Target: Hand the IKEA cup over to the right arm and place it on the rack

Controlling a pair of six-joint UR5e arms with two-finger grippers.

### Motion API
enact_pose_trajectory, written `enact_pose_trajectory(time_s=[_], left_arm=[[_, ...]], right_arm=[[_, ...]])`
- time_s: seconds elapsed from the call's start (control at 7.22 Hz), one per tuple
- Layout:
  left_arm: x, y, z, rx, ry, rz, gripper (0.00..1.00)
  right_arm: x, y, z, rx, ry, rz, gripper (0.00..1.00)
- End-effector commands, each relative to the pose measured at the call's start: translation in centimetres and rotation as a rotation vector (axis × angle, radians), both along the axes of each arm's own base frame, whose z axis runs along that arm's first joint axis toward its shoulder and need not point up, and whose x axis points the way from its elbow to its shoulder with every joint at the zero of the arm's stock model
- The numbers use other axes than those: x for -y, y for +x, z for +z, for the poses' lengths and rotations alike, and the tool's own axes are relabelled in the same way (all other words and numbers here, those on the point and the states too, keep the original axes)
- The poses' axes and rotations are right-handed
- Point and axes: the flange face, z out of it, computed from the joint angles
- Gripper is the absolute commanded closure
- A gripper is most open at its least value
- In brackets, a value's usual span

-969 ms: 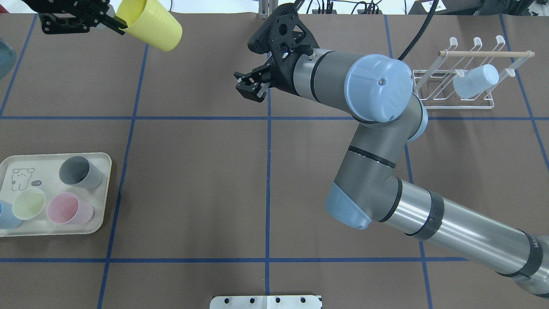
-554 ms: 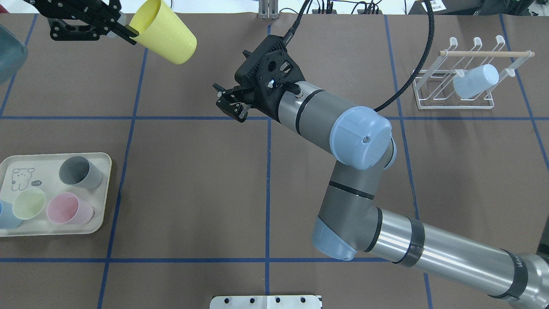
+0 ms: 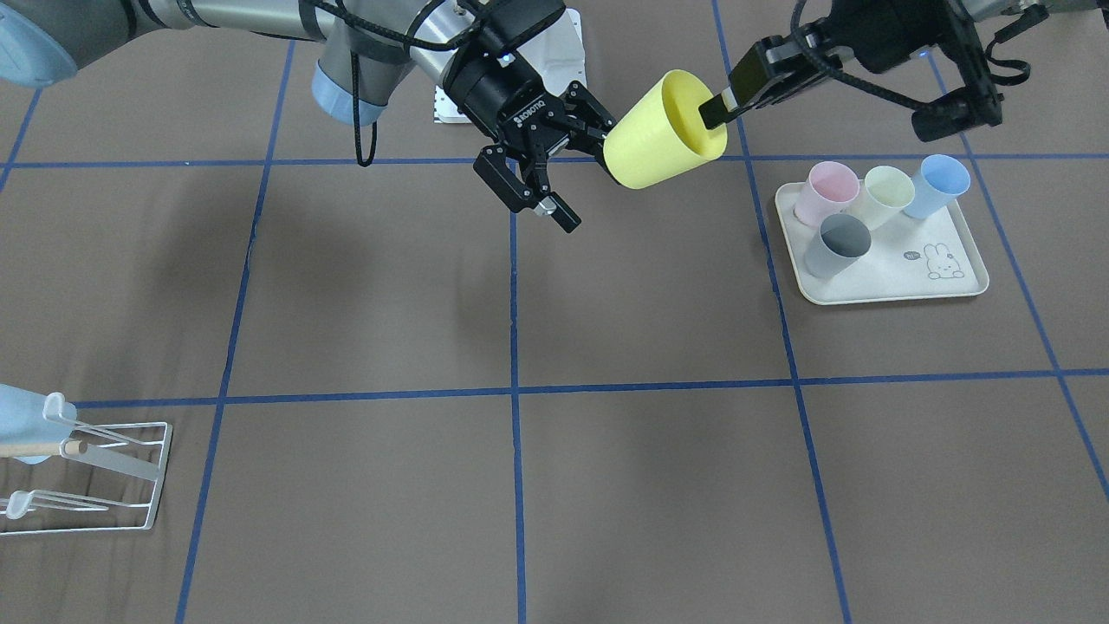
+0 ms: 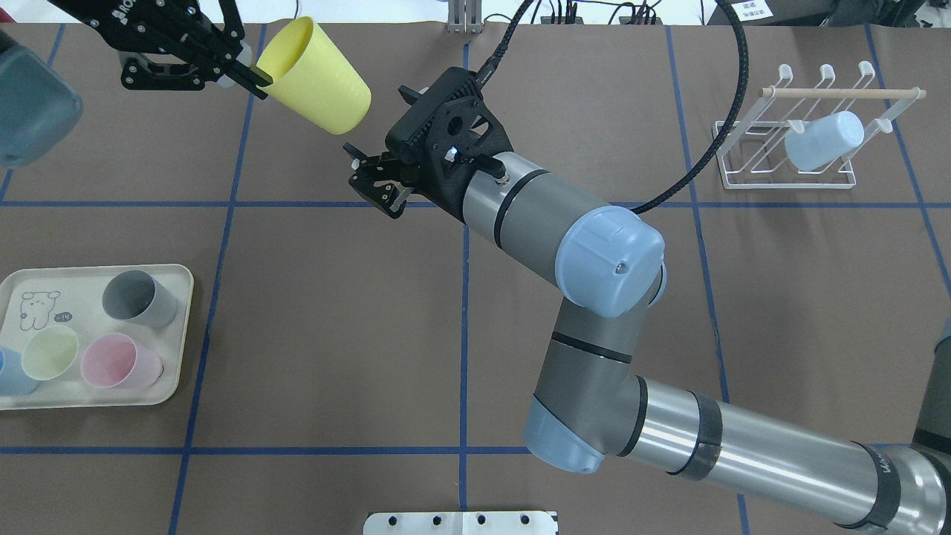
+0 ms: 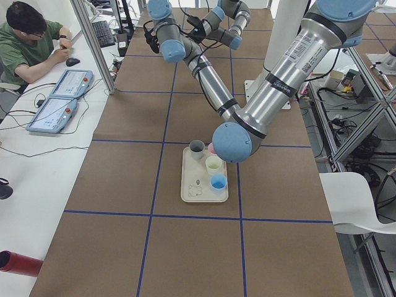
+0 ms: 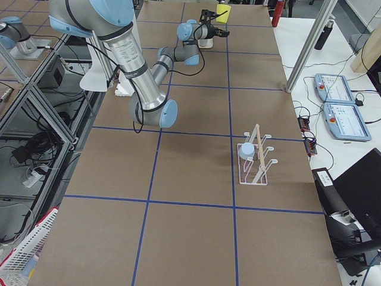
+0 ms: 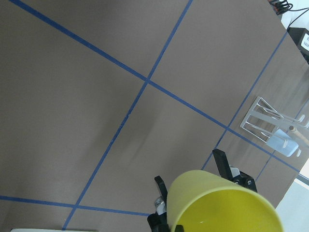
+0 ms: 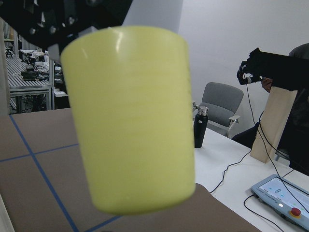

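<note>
Overhead exterior, yellow cup (image 4: pixel 319 74), rim pinched by left gripper (image 4: pixel 258 76); right gripper (image 4: pixel 369 186) splayed, just beside its base

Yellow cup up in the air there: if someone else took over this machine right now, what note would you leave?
Left gripper: shut on the yellow cup by its rim, holding it tilted in the air.
Right gripper: open, beside the cup's base, not gripping.
Rack: far right, one pale blue cup already on it.
Done: cup lifted for handover.
Left: right gripper grips, left releases, cup goes on rack.
</note>
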Motion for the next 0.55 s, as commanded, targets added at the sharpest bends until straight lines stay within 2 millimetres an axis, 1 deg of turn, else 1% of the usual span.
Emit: enact_pose_trajectory(time_s=[0.0,0.42], left_arm=[[-0.47,1.3,-0.05,0.001,0.004,0.021,1.0],[-0.57,1.55,-0.05,0.001,0.004,0.025,1.0]], right_arm=[[-0.75,-0.43,-0.6,-0.01,0.02,0.015,0.1],[-0.88,-0.37,-0.79,-0.015,0.032,0.017,0.1]])
